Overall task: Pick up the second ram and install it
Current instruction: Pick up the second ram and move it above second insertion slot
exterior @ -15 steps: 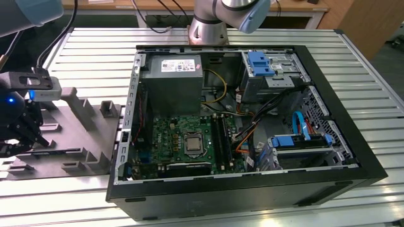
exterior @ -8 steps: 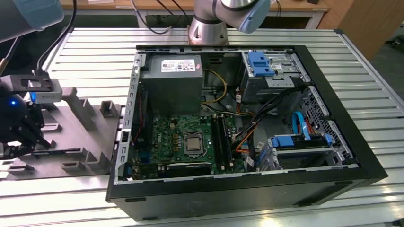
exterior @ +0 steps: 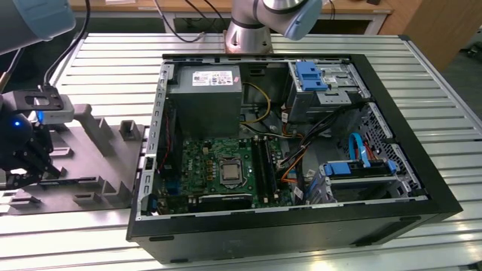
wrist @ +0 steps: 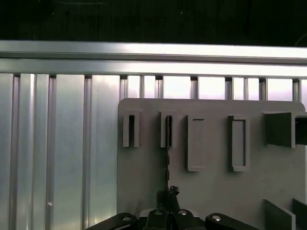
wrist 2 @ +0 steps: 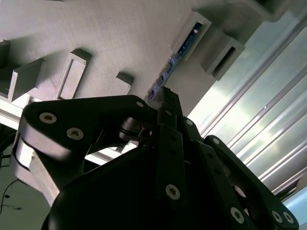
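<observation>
1. Gripper [wrist: 168, 193], seen in both wrist views: fingers pinched together on the near end of the second ram [wrist 2: 187, 42].
2. Module position: standing on edge in a slot of the grey fixture [exterior: 98, 169], not yet lifted clear.
3. Motherboard [exterior: 218, 164]: inside the open computer case [exterior: 421, 186], well apart from the fixture, toward the exterior view's right.
4. Progress, as judged: grasp made; lifting, carrying and seating in a memory slot remain.

Slatted metal table [exterior: 113, 62] with computer case [exterior: 301, 226] and grey fixture [exterior: 98, 161]
</observation>
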`<state>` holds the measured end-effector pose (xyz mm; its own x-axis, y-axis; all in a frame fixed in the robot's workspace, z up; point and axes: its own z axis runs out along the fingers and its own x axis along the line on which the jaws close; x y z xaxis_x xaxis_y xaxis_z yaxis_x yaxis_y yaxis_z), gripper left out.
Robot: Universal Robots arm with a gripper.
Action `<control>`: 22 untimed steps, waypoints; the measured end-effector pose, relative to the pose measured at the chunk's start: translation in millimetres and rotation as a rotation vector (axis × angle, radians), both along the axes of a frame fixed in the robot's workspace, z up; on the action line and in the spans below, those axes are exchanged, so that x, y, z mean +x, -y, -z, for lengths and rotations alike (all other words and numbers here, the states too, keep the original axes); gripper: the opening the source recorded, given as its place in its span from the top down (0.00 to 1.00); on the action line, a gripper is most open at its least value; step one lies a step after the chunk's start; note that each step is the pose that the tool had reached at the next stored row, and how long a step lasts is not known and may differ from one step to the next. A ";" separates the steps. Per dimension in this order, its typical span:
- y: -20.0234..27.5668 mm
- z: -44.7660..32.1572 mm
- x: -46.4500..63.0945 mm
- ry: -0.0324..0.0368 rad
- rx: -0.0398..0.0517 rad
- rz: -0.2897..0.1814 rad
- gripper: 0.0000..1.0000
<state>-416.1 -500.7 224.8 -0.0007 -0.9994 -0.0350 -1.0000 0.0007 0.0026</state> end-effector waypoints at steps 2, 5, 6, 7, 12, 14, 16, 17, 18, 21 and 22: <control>-0.2 3.0 -1.8 0.0016 0.0001 -0.002 0.90; -0.1 5.3 -3.1 0.0019 0.0002 -0.004 0.90; -0.1 6.0 -3.5 0.0019 0.0001 -0.005 0.90; -0.2 7.0 -3.9 0.0020 0.0002 -0.006 0.90; -0.1 9.8 -4.5 0.0019 0.0000 -0.009 0.90; -0.2 9.8 -4.5 0.0018 -0.0001 -0.009 0.90; -0.1 9.9 -4.4 0.0020 -0.0001 -0.009 0.90; -0.1 9.9 -4.5 0.0020 -0.0002 -0.009 0.90; -0.1 10.0 -4.4 0.0021 -0.0003 -0.009 0.89; -0.1 10.0 -4.4 0.0021 -0.0005 -0.009 0.77; -0.2 9.9 -4.4 0.0020 -0.0006 -0.009 0.71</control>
